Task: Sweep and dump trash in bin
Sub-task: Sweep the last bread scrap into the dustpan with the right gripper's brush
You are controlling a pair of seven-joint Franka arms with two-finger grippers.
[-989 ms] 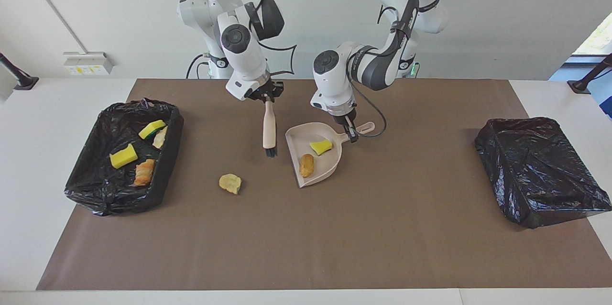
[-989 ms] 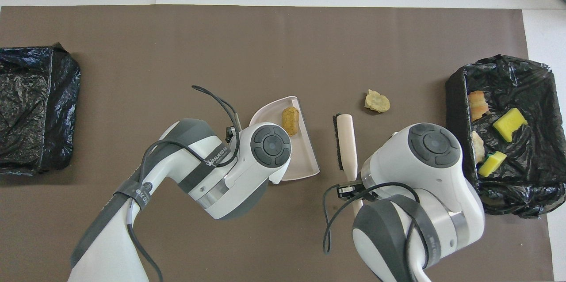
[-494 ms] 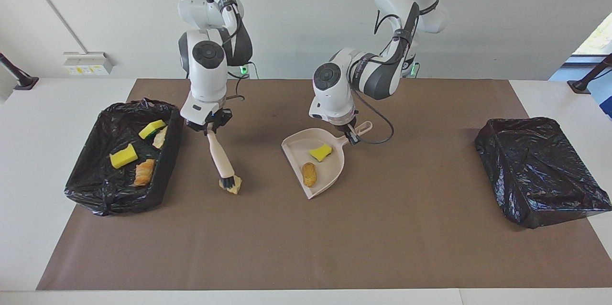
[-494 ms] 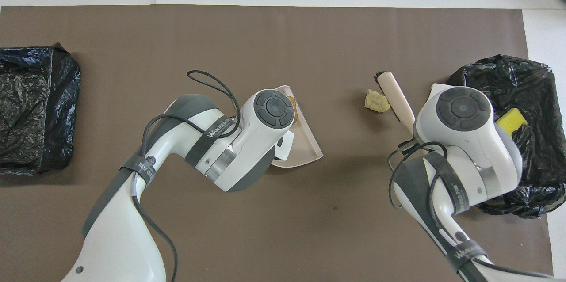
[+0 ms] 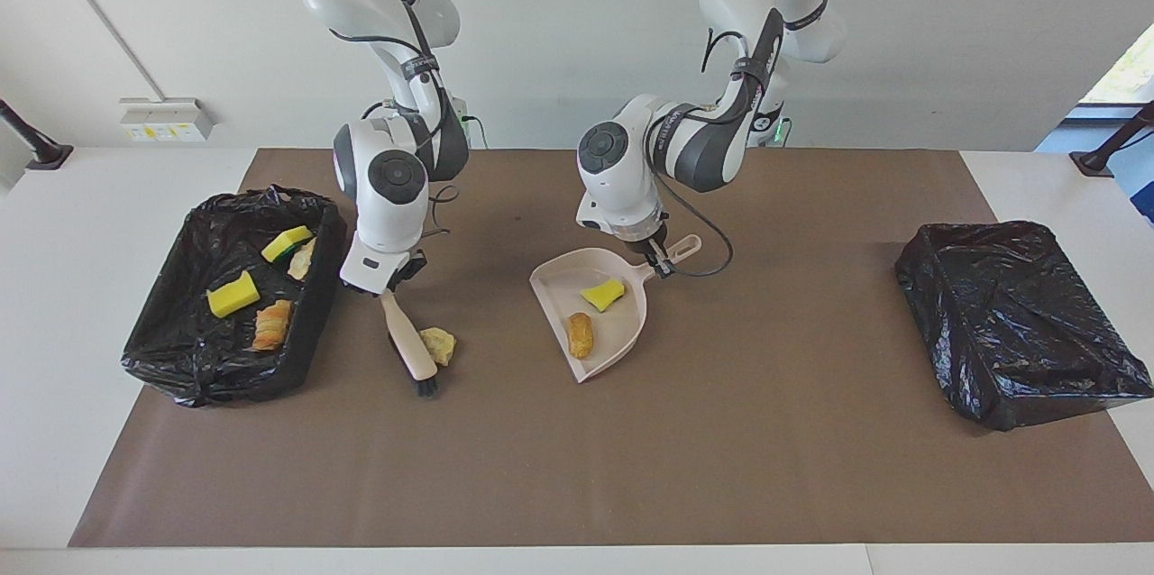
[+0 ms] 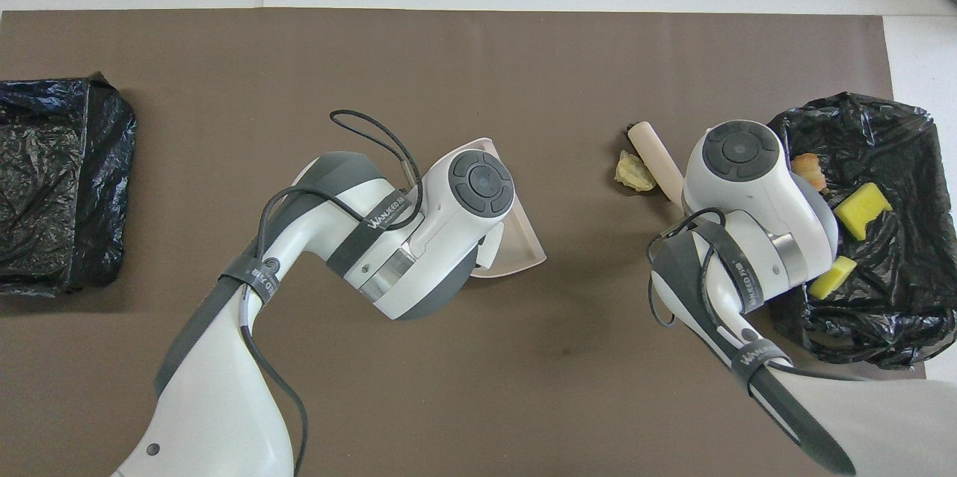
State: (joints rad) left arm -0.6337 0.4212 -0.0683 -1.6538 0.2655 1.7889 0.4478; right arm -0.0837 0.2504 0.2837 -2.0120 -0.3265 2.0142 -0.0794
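The right gripper (image 5: 389, 285) is clamped on the brush (image 5: 410, 350), bristles touching the last loose scrap (image 5: 438, 345); brush's long axis points away from the robots. The left gripper (image 5: 651, 252) grips the dustpan (image 5: 622, 329) — two pieces inside; four already in the bin (image 5: 144, 350) at the mat's right-arm edge.

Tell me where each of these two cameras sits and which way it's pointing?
Facing view: high across the table, looking back at both robots; it shows most of both arms, the left gripper on the dustpan and the right gripper holding the brush.
Overhead view: high above the robots' own end, looking steeply down; only the arms' upper sides show, hiding the grippers.
Shared: the dustpan, the brush, the loose scrap beside it, and the filled bin, turned half around.
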